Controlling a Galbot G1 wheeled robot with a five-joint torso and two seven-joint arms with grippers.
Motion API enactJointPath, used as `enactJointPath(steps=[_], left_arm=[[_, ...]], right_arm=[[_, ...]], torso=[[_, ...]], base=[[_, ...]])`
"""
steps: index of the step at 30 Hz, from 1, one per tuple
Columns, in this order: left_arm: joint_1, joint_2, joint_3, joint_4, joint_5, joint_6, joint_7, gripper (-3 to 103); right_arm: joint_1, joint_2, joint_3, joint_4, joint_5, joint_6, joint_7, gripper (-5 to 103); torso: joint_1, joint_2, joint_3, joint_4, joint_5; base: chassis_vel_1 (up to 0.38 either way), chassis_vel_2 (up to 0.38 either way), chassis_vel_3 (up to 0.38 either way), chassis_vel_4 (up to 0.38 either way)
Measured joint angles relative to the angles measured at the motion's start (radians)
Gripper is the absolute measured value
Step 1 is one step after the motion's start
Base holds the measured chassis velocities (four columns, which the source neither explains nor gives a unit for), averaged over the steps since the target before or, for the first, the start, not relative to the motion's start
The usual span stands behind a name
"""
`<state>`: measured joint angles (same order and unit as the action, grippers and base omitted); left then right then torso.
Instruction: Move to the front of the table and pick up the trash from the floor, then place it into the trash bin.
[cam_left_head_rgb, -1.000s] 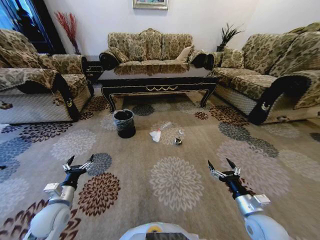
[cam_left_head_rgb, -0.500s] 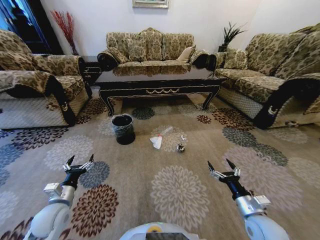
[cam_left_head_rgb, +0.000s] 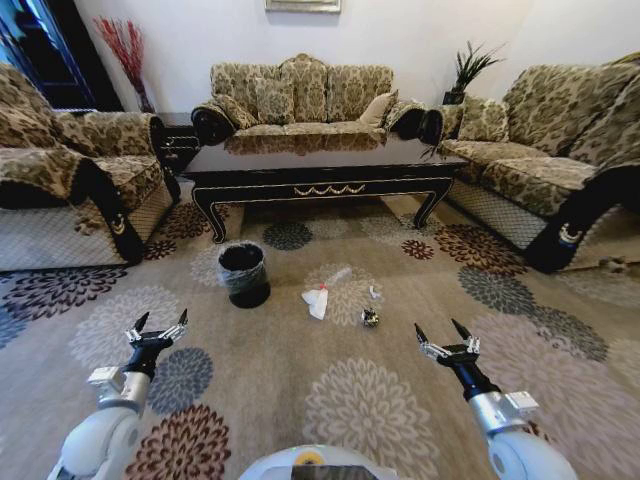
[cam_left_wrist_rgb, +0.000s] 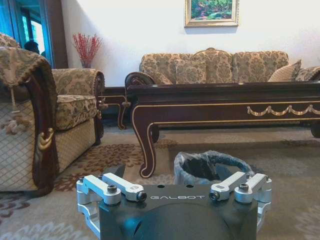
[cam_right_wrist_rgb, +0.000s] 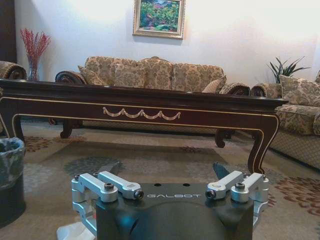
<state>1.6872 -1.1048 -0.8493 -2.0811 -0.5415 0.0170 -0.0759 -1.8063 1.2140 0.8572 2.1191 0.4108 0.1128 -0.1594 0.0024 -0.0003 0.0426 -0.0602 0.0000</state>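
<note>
Carpeted floor (cam_left_head_rgb: 300, 350): trash (cam_left_head_rgb: 317, 301) well ahead of both jaws.

From your left wrist camera you look low across the beige flower-patterned carpet (cam_left_wrist_rgb: 240, 142). The left gripper (cam_left_wrist_rgb: 172, 176) sits at the near edge, its silver finger links spread apart on the black housing; the fingertips are mostly hidden. Just past it stands the small round black bin with a clear liner bag folded over its rim (cam_left_wrist_rgb: 211, 167). Behind the bin runs the glossy dark wood coffee table with gold scroll trim and curved legs (cam_left_wrist_rgb: 225, 107). A patterned armchair with dark wood arms (cam_left_wrist_rgb: 45, 117) stands beside it, and a matching patterned sofa (cam_left_wrist_rgb: 215, 67) lines the white wall.
</note>
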Motion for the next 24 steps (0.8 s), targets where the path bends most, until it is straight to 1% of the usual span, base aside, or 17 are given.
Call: enactJointPath(steps=[24], left_arm=[[-0.009,0.01,-0.013,0.014,-0.017,0.021,-0.013,100]], right_arm=[[0.01,0.0,-0.025,-0.004,-0.012,-0.008,0.009,100]], torso=[[0.0,0.0,0.0,0.0002,0.0001]], base=[[-0.2,0.202,0.209,-0.212]])
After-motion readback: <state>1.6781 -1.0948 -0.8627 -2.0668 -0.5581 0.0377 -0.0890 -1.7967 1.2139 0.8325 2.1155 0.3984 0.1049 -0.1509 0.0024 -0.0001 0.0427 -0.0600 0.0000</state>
